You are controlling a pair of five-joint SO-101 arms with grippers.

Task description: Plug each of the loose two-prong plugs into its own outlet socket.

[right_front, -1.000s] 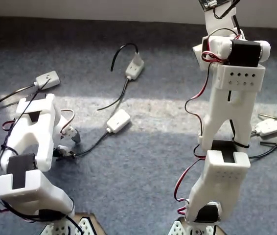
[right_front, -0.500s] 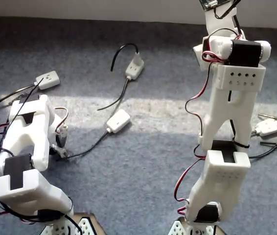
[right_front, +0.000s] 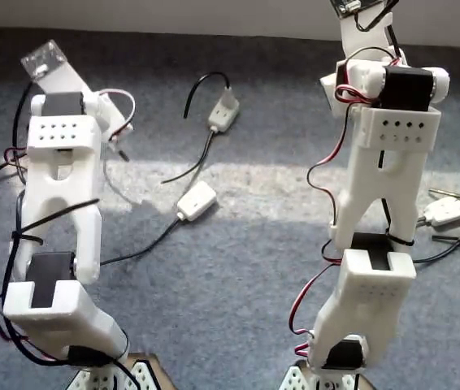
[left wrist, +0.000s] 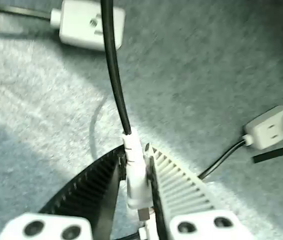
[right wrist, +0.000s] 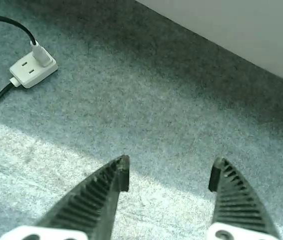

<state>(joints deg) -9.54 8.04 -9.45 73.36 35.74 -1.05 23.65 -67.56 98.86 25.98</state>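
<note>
Plug (left wrist: 136, 176) tight in left gripper (left wrist: 135, 156); right gripper (right wrist: 169, 173) jaws wide apart.

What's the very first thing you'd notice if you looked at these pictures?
Your eye goes first to the left gripper, which pinches a white plug with a black cord above the grey carpet. Next you'd spot the right gripper, wide open over the carpet with nothing in it. Farther off from it lies a socket that already has a plug pushed in.
</note>
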